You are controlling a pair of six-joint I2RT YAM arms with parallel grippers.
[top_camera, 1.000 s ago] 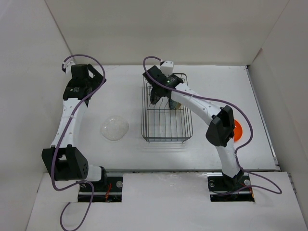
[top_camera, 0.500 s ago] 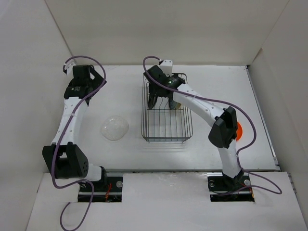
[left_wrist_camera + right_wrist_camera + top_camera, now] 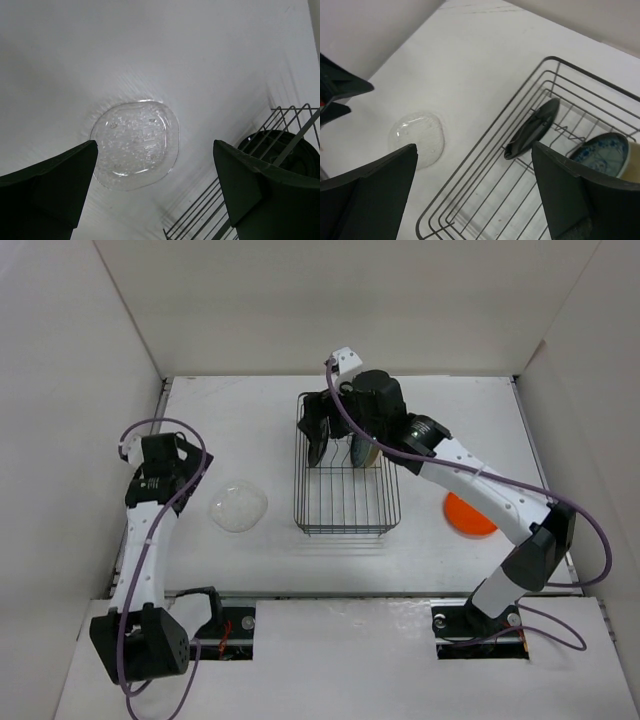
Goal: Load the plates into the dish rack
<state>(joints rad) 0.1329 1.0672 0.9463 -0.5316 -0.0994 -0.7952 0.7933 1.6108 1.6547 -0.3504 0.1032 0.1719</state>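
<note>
The dish rack (image 3: 345, 490) stands mid-table. A black plate (image 3: 320, 445) stands on edge at its far left, with a teal patterned plate (image 3: 352, 450) and a cream plate (image 3: 371, 457) beside it. My right gripper (image 3: 318, 420) hovers open and empty above the black plate (image 3: 532, 129). A clear glass plate (image 3: 238, 506) lies flat left of the rack. My left gripper (image 3: 188, 465) is open just left of the glass plate (image 3: 135, 145), apart from it. An orange plate (image 3: 470, 515) lies right of the rack.
White walls close in the table on the left, back and right. The rack's left rim (image 3: 192, 212) runs close to the glass plate. The right arm's forearm (image 3: 480, 485) crosses above the rack's right side and the orange plate.
The right gripper has opened, let go of the black plate in the rack and lifted off it. The left arm has swung from the back left toward the glass plate.
</note>
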